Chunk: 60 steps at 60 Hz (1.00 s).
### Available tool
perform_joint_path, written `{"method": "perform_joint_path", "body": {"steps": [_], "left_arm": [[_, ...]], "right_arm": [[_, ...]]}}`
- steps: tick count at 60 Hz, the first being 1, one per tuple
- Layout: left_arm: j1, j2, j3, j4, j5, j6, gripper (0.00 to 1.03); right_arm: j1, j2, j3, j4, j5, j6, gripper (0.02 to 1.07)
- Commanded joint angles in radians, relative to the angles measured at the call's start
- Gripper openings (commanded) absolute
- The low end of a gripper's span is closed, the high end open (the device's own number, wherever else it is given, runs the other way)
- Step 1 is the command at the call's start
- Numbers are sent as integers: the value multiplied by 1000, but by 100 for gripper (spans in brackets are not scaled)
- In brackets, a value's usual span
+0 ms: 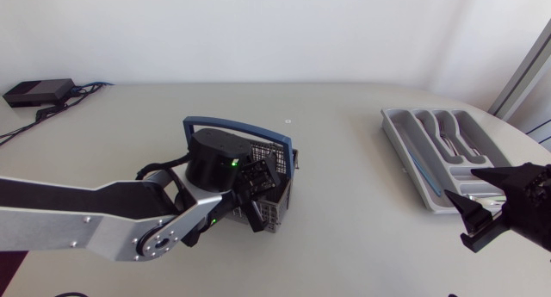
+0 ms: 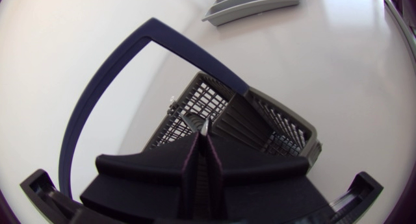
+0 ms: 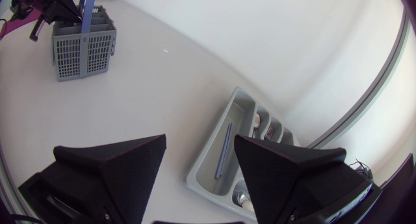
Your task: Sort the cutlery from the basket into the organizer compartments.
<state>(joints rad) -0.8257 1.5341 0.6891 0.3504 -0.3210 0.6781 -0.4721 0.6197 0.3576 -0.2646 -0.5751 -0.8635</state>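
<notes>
Pale table (image 1: 344,202) with a black box (image 1: 39,91) and its cables at the far left corner, the grey mesh basket (image 1: 277,209) with blue handle near the middle, and the grey organizer (image 1: 405,146) at the right, already holding cutlery in its compartments. The left arm reaches in over the basket, its left gripper (image 2: 203,134) pointing down into it, fingers pressed together on a thin silvery cutlery tip (image 2: 205,124). The right gripper (image 3: 200,143) hangs just beside the organizer's near end, fingers spread wide, holding nothing.
</notes>
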Motion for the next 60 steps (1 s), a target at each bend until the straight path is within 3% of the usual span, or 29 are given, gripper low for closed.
{"method": "perform_joint_path", "body": {"steps": [1,20,31,47,60], "left_arm": [[-4,-58,-49,9,-4,3,3],[-29,-302,-151,10,-4,-11,3],[-44,-520,-135,-51,-18,-58,3],[-81,-634,95,-281,-32,-287,3],[-104,-542,201,-311,19,-453,3]], "right_arm": [[7,-8,-20,-15,6,-3,78],[61,-40,-11,-30,47,46,78],[115,-63,37,-81,55,107,78],[285,-86,185,-222,37,281,78],[481,-61,267,-249,31,432,78]]}}
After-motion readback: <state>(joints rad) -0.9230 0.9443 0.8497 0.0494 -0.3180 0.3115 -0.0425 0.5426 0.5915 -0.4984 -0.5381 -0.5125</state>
